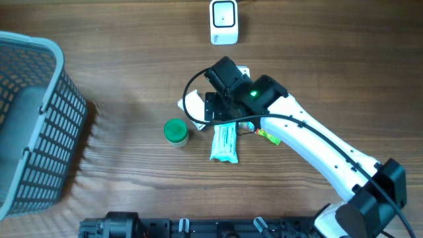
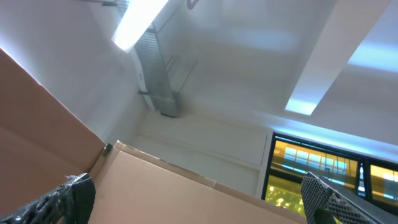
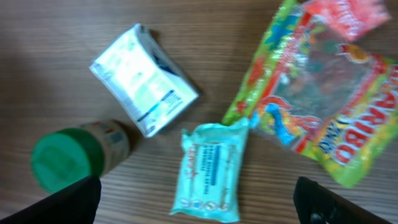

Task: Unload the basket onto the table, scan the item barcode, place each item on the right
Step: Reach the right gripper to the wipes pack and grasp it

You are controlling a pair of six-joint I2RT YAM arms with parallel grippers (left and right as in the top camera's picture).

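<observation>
Several items lie mid-table: a teal wipes pack (image 1: 224, 143) (image 3: 211, 171), a green-lidded jar (image 1: 176, 131) (image 3: 62, 162), a small white box (image 1: 193, 109) (image 3: 143, 81) and a Haribo candy bag (image 1: 268, 135) (image 3: 317, 99). A white scanner (image 1: 224, 22) stands at the far edge. My right gripper (image 1: 219, 109) (image 3: 196, 183) hovers open just beyond the teal pack, touching nothing. The left wrist view points up at the ceiling, and there my left gripper (image 2: 196, 199) is open and empty. The left gripper does not show over the table in the overhead view.
A grey mesh basket (image 1: 33, 119) takes up the left side of the wooden table. The right arm's white link (image 1: 317, 149) reaches in from the lower right corner. A cardboard panel (image 2: 155, 193) fills the lower left wrist view.
</observation>
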